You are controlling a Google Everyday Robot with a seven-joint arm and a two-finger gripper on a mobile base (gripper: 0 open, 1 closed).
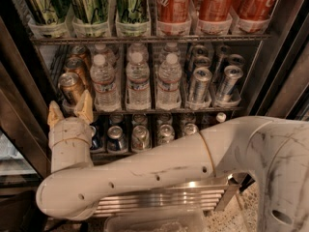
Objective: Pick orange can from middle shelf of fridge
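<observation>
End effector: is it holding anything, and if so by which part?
Nothing is held; the end effector is open, just below the front orange can.

Cream tool (70, 111) with tan fingers (86, 108) just below the copper-orange can (71, 87).

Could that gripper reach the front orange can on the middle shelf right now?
Probably yes. The open gripper sits just below the orange can at the middle shelf's left end; nothing visible lies between them, and the water bottles stand aside.
</observation>
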